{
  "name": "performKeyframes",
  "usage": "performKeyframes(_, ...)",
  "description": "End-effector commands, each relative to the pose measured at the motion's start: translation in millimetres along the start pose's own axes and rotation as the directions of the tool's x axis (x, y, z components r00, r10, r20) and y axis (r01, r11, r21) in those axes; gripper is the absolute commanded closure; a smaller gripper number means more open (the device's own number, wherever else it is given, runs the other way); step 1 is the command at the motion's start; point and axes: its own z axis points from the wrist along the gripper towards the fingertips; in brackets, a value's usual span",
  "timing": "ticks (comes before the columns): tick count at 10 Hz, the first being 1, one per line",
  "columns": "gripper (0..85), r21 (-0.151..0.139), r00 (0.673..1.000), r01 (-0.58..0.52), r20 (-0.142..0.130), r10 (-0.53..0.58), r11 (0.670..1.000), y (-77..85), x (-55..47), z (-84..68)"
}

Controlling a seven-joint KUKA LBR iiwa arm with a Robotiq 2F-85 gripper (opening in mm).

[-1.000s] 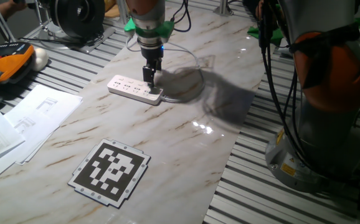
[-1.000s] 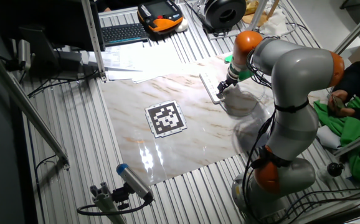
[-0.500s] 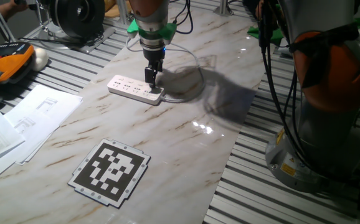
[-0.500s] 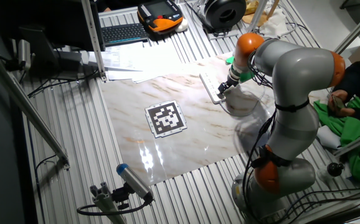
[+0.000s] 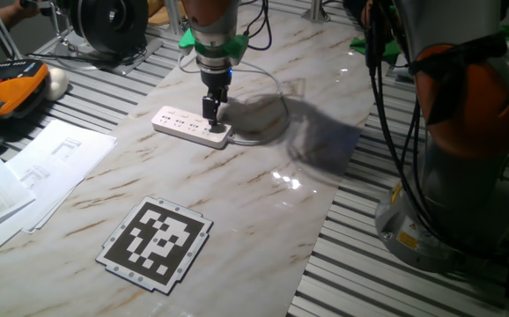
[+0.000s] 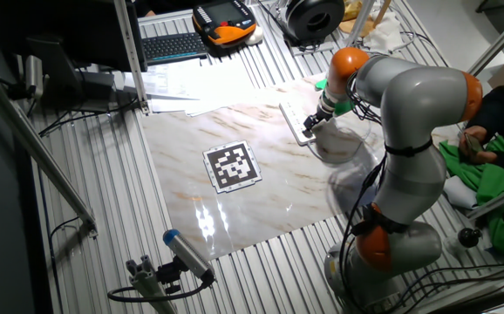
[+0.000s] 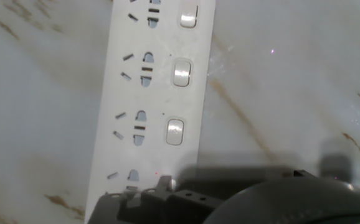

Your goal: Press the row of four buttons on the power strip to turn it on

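The white power strip (image 5: 188, 125) lies flat on the marble-patterned board, its thin white cable (image 5: 276, 95) looping off to the right. My gripper (image 5: 211, 115) points straight down over the strip's right end, at or just above its top face. The other fixed view shows the power strip (image 6: 292, 120) with the gripper (image 6: 309, 127) at its near end. In the hand view the power strip (image 7: 155, 93) runs up the frame with three of the buttons (image 7: 175, 132) showing in a line. The hand's dark body hides the strip's lowest part. No view shows a gap between the fingertips.
A black-and-white marker tag (image 5: 156, 239) lies near the board's front. Paper sheets (image 5: 43, 158) and an orange-and-black pendant (image 5: 12, 88) sit to the left. The arm's base (image 5: 466, 176) stands at the right. A green cloth (image 6: 487, 196) lies beside it.
My gripper has moved slightly down over the strip's right end. The strip has not moved.
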Motion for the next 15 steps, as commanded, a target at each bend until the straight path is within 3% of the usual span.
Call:
performKeyframes(1, 0.0, -0.002, 1.000, -0.001, -0.004, 0.001, 1.000, 0.4, 2.1, 2.6)
performKeyframes(3, 0.0, -0.004, 1.000, -0.001, -0.016, 0.001, 1.000, -1.5, 2.9, -5.5)
performKeyframes(5, 0.0, 0.007, 0.999, -0.001, -0.046, 0.002, 1.000, -4.0, 5.3, -29.3)
performKeyframes(7, 0.0, 0.016, 0.998, -0.006, -0.060, 0.006, 1.000, -5.9, 5.1, -42.6)
performKeyframes(9, 0.0, 0.025, 0.998, -0.010, -0.068, 0.011, 1.000, -3.9, -1.4, -51.6)
performKeyframes(15, 0.0, 0.027, 0.998, -0.017, -0.055, 0.019, 1.000, -3.4, -24.8, -39.6)
